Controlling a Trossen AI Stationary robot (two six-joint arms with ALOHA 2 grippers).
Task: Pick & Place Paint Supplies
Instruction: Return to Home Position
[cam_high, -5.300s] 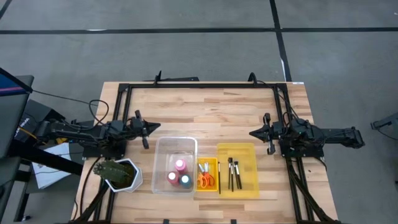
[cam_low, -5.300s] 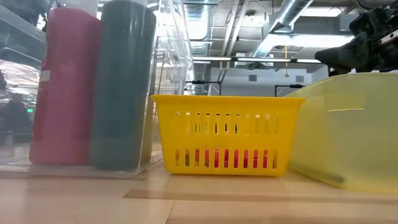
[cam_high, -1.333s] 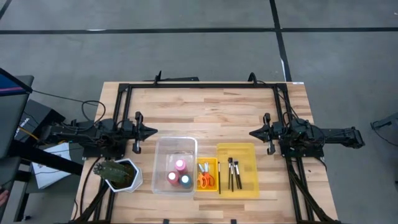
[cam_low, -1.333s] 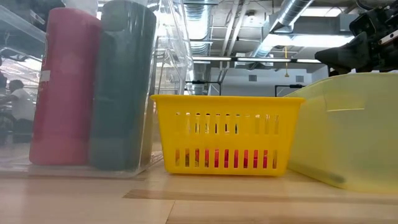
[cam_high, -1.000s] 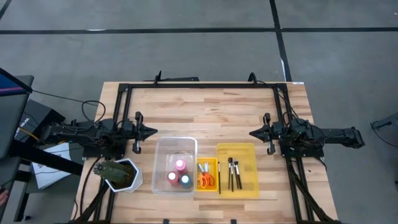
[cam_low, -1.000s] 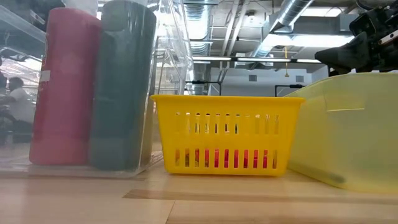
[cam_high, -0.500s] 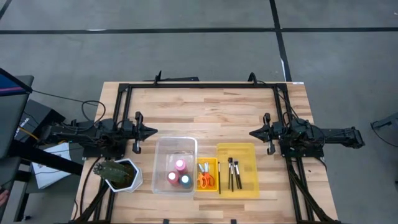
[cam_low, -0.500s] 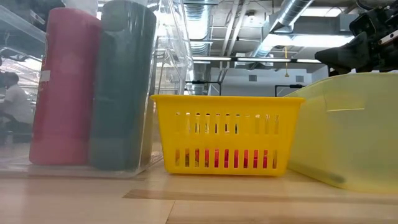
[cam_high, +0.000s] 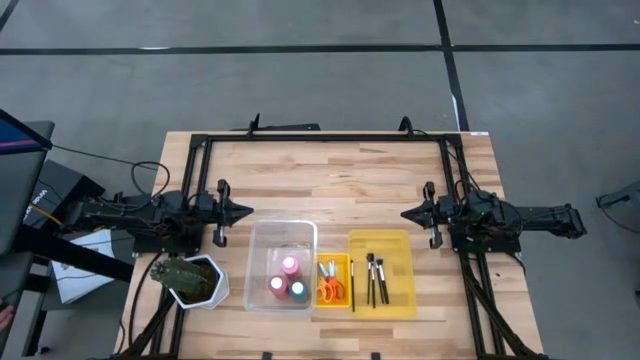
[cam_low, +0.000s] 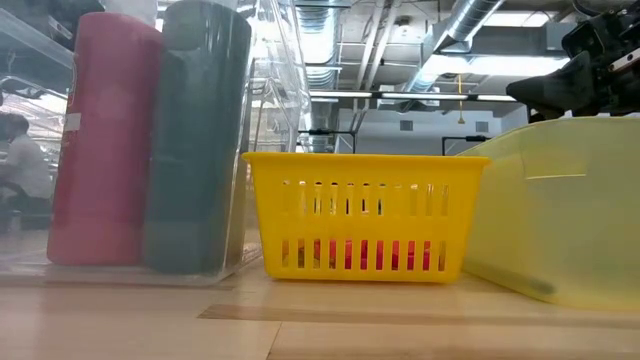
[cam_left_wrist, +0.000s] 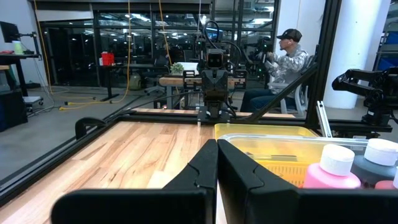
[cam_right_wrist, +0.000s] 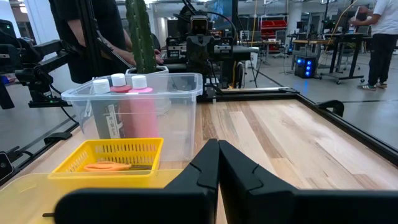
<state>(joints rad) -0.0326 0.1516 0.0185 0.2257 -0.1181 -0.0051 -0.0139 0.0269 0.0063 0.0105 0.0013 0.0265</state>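
Note:
Three paint bottles, pink (cam_high: 290, 265), red (cam_high: 277, 284) and dark blue (cam_high: 298, 289), stand upright in a clear bin (cam_high: 262, 232) near the table's front edge. Orange-handled scissors (cam_high: 330, 291) lie in a small yellow basket (cam_high: 342, 261) beside it. Dark-handled paintbrushes (cam_high: 375, 278) lie in a yellow bin (cam_high: 400, 290) to the right. My left gripper (cam_high: 250, 211) is shut and points level toward the table's middle from the left. My right gripper (cam_high: 403, 213) is shut and points level from the right. Both are above and behind the bins, holding nothing.
A green cactus in a white pot (cam_high: 188, 278) stands at the front left corner. A black frame (cam_high: 320, 138) runs along the table's far edge and sides. Bare wood lies between the two grippers and behind the bins. People show in the room beyond.

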